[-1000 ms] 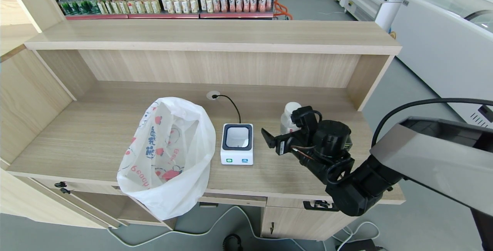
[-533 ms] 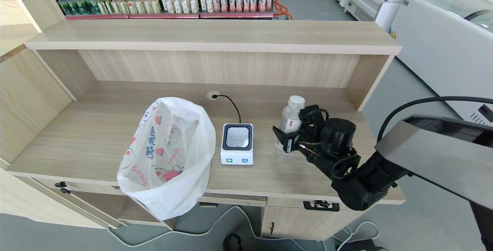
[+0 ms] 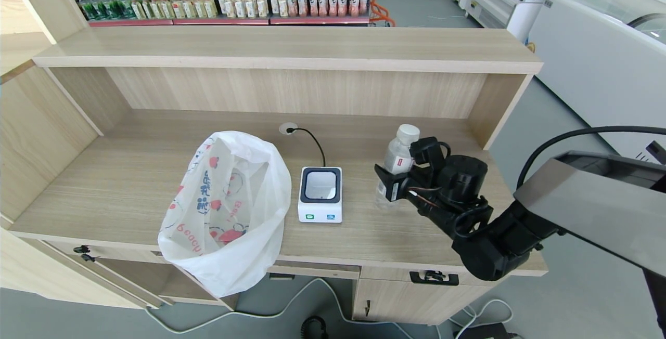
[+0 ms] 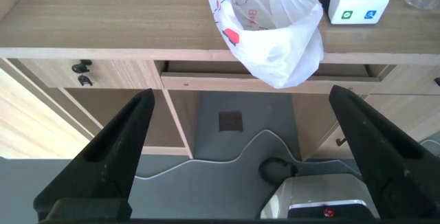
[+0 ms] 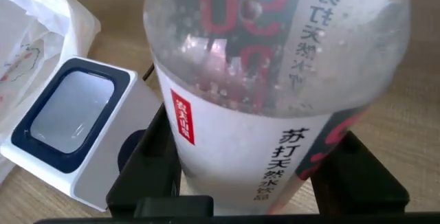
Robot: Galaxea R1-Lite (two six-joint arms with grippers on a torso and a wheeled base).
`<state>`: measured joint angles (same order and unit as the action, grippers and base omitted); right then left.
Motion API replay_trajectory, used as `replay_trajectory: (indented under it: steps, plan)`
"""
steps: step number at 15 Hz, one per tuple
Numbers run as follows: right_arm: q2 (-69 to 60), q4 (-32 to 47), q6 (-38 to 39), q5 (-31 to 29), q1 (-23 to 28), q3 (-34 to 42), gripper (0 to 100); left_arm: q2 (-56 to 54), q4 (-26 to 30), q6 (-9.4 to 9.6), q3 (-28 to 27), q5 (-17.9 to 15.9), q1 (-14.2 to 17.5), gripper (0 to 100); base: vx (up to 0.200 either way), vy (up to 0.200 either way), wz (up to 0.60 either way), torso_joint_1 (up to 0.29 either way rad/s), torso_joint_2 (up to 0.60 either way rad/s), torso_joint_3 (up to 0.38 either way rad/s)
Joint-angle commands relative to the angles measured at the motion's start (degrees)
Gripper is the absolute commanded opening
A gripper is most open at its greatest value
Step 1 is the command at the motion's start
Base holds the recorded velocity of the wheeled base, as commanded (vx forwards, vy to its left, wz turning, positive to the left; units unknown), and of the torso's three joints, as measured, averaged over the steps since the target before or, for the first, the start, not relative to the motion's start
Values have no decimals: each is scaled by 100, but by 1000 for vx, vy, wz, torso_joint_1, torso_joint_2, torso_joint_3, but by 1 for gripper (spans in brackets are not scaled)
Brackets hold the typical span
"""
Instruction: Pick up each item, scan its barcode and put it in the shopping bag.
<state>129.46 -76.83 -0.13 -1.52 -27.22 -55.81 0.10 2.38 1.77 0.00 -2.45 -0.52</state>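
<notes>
Head view | right gripper held bottle clamped, pick-up step | next move likely needed barcode facing scanner | left gripper gaped

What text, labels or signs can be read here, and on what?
On the water bottle: vertical Chinese characters and a red tag on its label, left unquoted.
On the shopping bag: red lettering, creased and reversed, unreadable.
On the barcode scanner: green and blue icons, no words.
On the shelf bottles: too small.
</notes>
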Motion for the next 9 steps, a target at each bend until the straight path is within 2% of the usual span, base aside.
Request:
replay_trajectory:
  steps: [1, 4, 9]
  plan:
    - [-378, 45, 110, 12, -2, 44, 0, -1, 0, -1, 0, -1, 0, 100, 0, 0, 0, 0, 0, 0]
    - [-1565, 678, 664, 117, -46, 395, 0, -1, 0, -1, 0, -1, 0, 100, 0, 0, 0, 0, 0, 0]
    - [-3850, 2110, 2079, 1972, 6, 694, 0, -1, 0, -1, 0, -1, 0, 100, 0, 0, 0, 0, 0, 0]
